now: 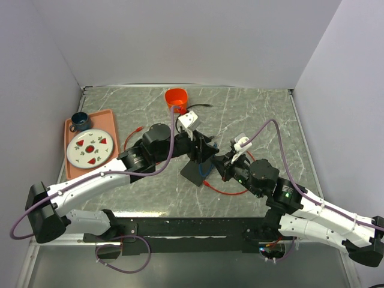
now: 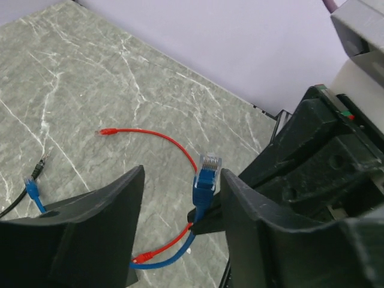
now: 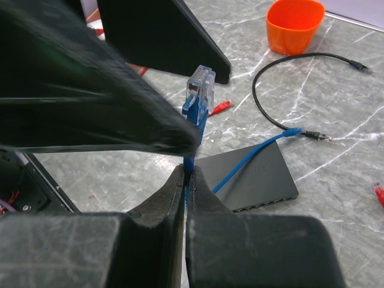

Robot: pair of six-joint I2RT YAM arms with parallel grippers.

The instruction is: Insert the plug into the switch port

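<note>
The top camera is looking steeply down from above and behind the arms onto the grey marbled tabletop (image 1: 258, 114), taking in the whole scene from afar. Both wrist cameras are sitting low and very near, roughly facing each other across the clear-tipped blue plug (image 2: 209, 165) (image 3: 200, 84), which both are sharing. The right wrist and top views are also sharing the orange plastic cup (image 1: 176, 98) (image 3: 295, 24).

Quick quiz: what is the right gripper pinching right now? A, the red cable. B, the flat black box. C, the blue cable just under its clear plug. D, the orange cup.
C: in the right wrist view the right gripper is closed on the blue cable just under the clear plug, which points up.
</note>
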